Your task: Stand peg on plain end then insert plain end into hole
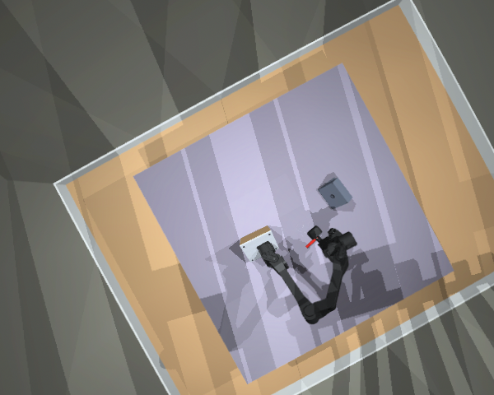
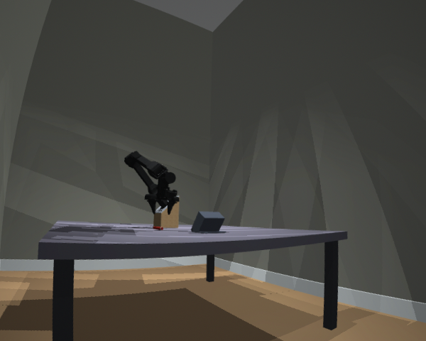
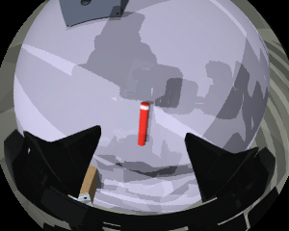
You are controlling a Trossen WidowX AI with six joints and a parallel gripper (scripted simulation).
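Peg: the red peg [image 3: 144,125] lies flat on the table [image 1: 221,169], near the middle, a bit toward the edge where the arm bends. Its white band is at the end pointing away in the wrist view.

Gripper: the gripper [image 3: 144,150] hangs just above the peg, pointing down. Its two fingers are spread wide with the peg lined up between them. They hold nothing.

Panel: the grey sloped panel [image 1: 334,193] sits apart from the peg, farther from the arm's base.

Hole: one small round hole [image 3: 86,0] shows in its face.

Base: the tan block [image 2: 166,217] carries the arm.
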